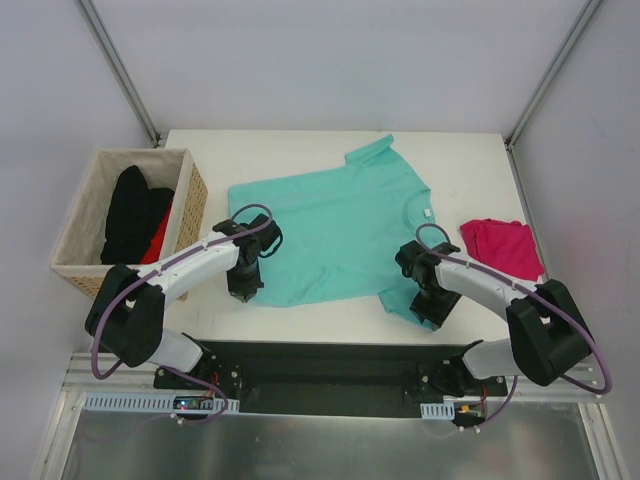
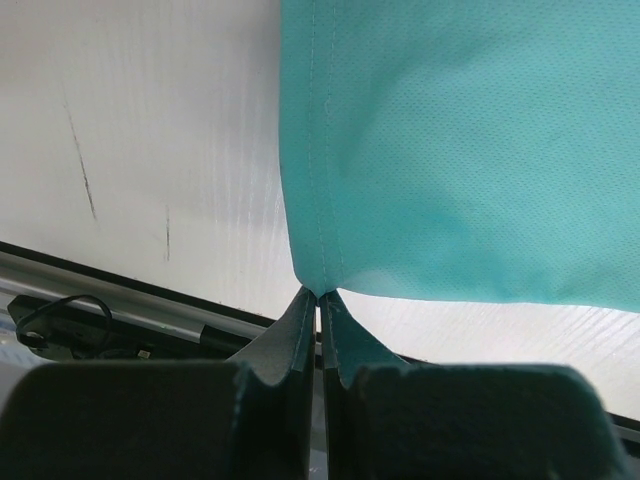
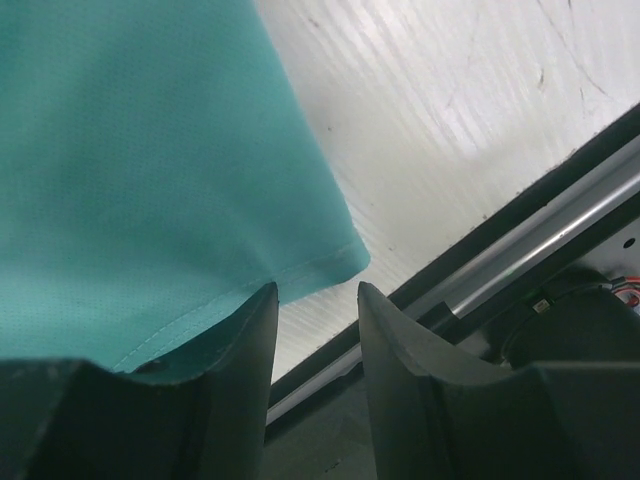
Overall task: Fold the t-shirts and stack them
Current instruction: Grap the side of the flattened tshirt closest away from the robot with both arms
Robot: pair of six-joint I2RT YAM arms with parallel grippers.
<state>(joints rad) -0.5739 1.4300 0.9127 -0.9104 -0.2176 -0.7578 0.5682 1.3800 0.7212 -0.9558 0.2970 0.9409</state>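
Observation:
The teal-mint t-shirt (image 1: 340, 235) lies spread on the white table (image 1: 470, 170), collar toward the right. My left gripper (image 1: 245, 292) is at the shirt's near-left corner. In the left wrist view this gripper (image 2: 320, 293) is shut on that corner of the teal cloth (image 2: 460, 150). My right gripper (image 1: 432, 315) stands at the near-right corner. In the right wrist view it (image 3: 316, 290) is open, and the hem corner of the teal shirt (image 3: 150, 170) lies just beyond its fingertips, ungripped. The magenta-pink t-shirt (image 1: 503, 247) sits bunched at the table's right edge.
A woven basket (image 1: 193, 200) with black and red clothes stands off the table's left side. The table's front edge and a black metal rail (image 3: 520, 250) run close behind both grippers. Grey walls enclose the back and sides.

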